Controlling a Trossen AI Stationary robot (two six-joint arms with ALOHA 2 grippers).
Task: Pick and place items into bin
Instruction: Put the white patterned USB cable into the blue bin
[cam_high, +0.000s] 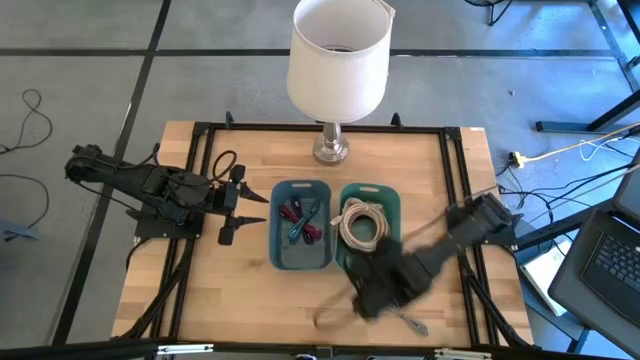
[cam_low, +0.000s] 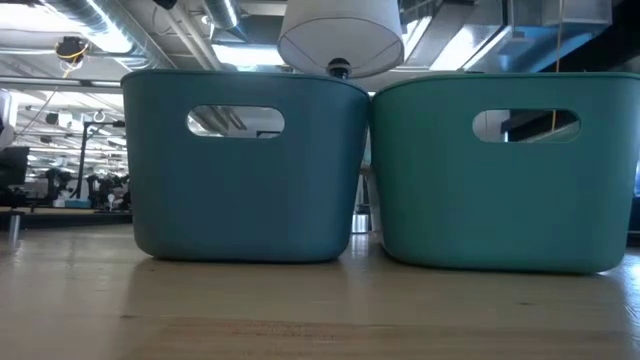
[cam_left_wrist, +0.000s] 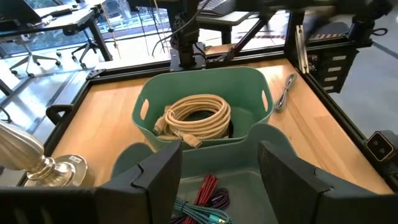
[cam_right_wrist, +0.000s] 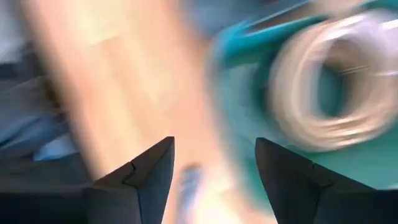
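Observation:
A coil of white cable (cam_high: 362, 226) lies in the green bin (cam_high: 392, 200); it also shows in the left wrist view (cam_left_wrist: 196, 118). Red, purple and teal straps (cam_high: 303, 220) lie in the blue bin (cam_high: 285, 255) beside it. A thin black cable loop (cam_high: 222, 163) sticks up from the left arm. A grey strap (cam_high: 411, 323) lies on the wood near the table's near edge, and the left wrist view shows it too (cam_left_wrist: 285, 93). My left gripper (cam_high: 238, 210) is open, level, just left of the blue bin. My right gripper (cam_right_wrist: 214, 152) is open and blurred, in the air by the green bin's near end (cam_high: 368, 298).
A lamp with a white shade (cam_high: 338, 55) stands on its metal foot (cam_high: 331, 150) at the table's far edge, behind the bins. A black frame (cam_high: 455, 180) runs round the table. Bare wood lies left of the blue bin and along the near edge.

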